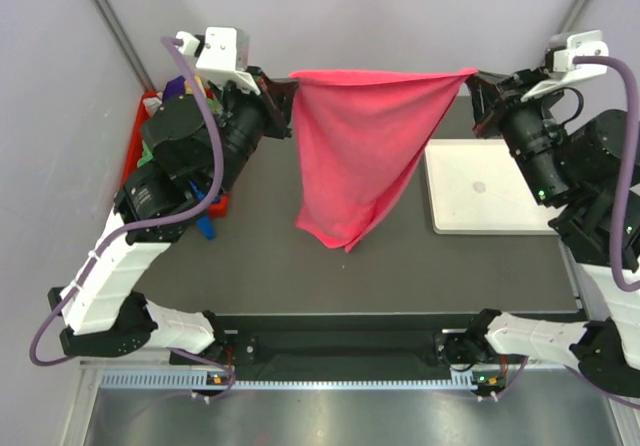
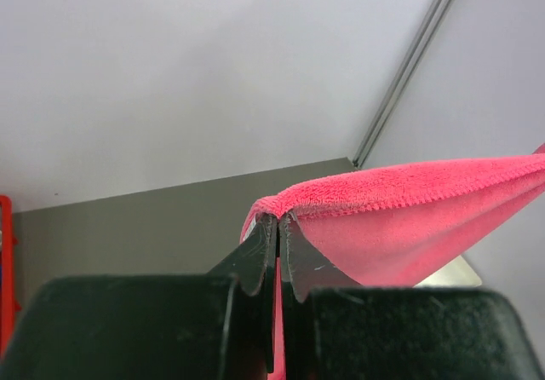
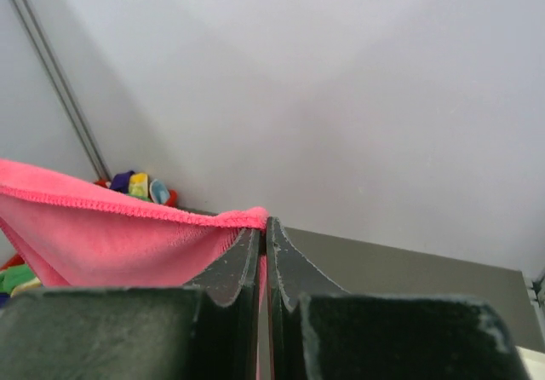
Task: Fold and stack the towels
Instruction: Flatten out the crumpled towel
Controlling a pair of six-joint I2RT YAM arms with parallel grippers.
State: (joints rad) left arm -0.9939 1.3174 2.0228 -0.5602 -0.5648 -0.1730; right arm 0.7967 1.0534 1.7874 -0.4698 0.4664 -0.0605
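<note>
Hanging between the two arms is a bright pink towel (image 1: 360, 156), a soft, fleecy cloth with a stitched hem along its top edge. That edge runs taut and nearly level from one tool to the other. Below it the cloth sags into a loose triangle, its lowest corner pointing down over the dark, matte bench (image 1: 400, 276). From here I cannot tell whether that tip touches the surface.

The left tool (image 1: 285, 95) has its two black fingers pressed together on the towel's left top corner, with the pile bunched just over the tips. The right tool (image 1: 470, 78) pinches the opposite corner the same way, with only cloth between its fingers.

A flat white tray (image 1: 490, 191), smooth and rectangular, lies on the bench beneath the right arm. Behind the left arm stands a red plastic bin (image 1: 138, 126) holding a jumble of other towels (image 3: 136, 184) in purple, yellow and green.
</note>
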